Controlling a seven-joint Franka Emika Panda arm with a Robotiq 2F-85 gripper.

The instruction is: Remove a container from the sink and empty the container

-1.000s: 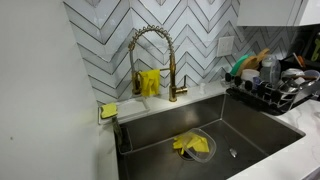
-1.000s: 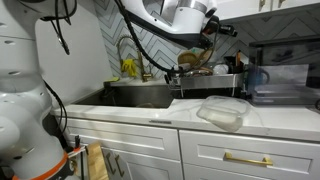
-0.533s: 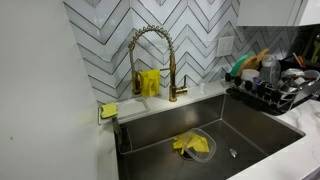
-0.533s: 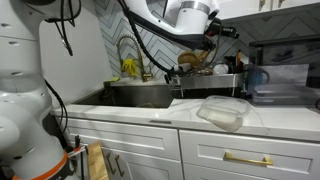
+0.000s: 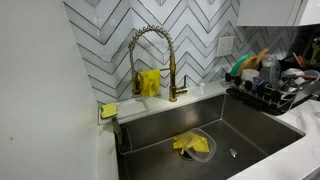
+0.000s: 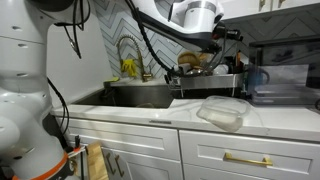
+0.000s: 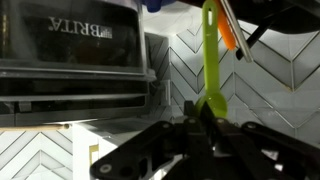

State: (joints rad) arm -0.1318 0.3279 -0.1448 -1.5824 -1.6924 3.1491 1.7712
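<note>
1. One clear container [image 5: 204, 136] sits on the floor of the sink [image 5: 150, 128], near the small round drain [image 5: 232, 153], with a yellow cloth [image 5: 188, 146] crumpled in it.
2. The gripper [image 6: 226, 34] hangs high above the table [image 6: 130, 113], up by the dish rack [image 6: 205, 84] and well apart from the container.
3. In the wrist view, its jaws are nearly closed. A green utensil [image 7: 209, 60] is held between them.
</note>
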